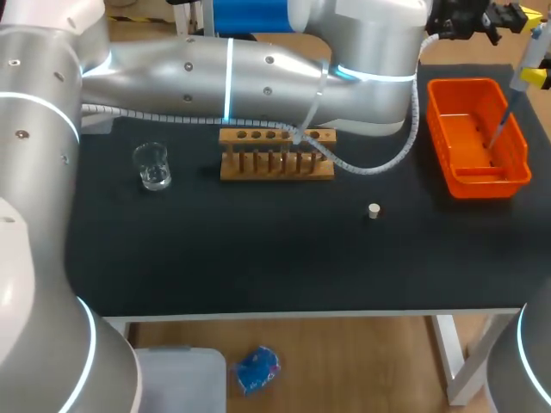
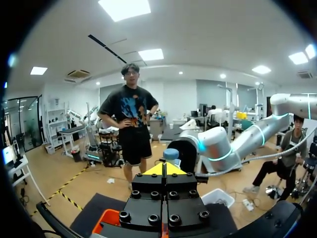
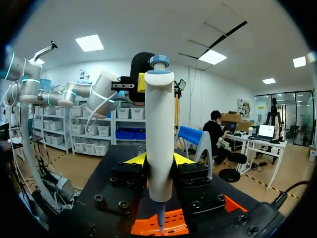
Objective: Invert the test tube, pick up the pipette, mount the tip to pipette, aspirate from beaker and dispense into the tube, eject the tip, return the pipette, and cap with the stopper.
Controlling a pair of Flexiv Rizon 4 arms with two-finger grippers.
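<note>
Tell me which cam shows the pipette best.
Right wrist view: the pipette stands whole, upright in the right gripper. Head view catches only its lower shaft and tip over the orange bin. Left wrist view: perhaps its blue top.

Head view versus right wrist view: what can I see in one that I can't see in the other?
Only the head view shows the glass beaker, the wooden rack and the small stopper on the black table. Only the right wrist view shows, close up, the right gripper shut on the pipette, a yellow-tipped finger on each side. Both show the pipette with its tip pointing down over the orange bin, and the left arm close by.
</note>
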